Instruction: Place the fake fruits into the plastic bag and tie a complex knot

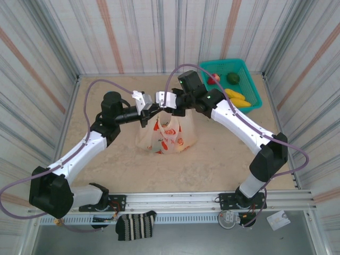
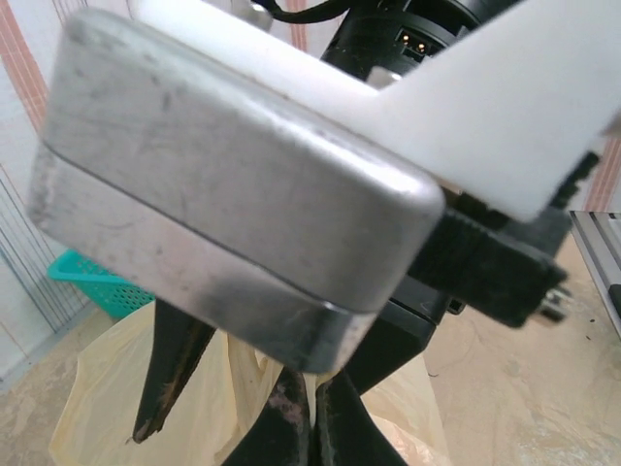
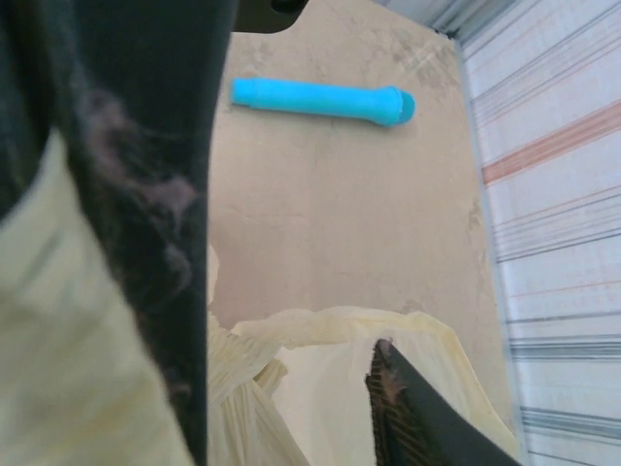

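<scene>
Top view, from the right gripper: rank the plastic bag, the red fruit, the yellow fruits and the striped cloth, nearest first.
From the right gripper:
1. plastic bag, at its fingers, mid-table.
2. red fruit, left end of the teal basket, far right.
3. yellow fruits, basket's near side.
4. striped cloth, near rail, left side.

We are counting two robot arms, a left arm (image 1: pixel 79 154) and a right arm (image 1: pixel 239 125). We are seeing one cream-yellow plastic bag (image 1: pixel 167 135) and one teal mesh basket (image 1: pixel 251 74). In the basket we are counting four fake fruits: one red (image 1: pixel 214 78), one green (image 1: pixel 232 78) and two yellow elongated ones (image 1: pixel 234 93) (image 1: pixel 240 102). We are not managing to count anything inside the bag. We are also finding one striped cloth (image 1: pixel 135 224) and, in the right wrist view, one turquoise cylinder (image 3: pixel 320 100).
</scene>
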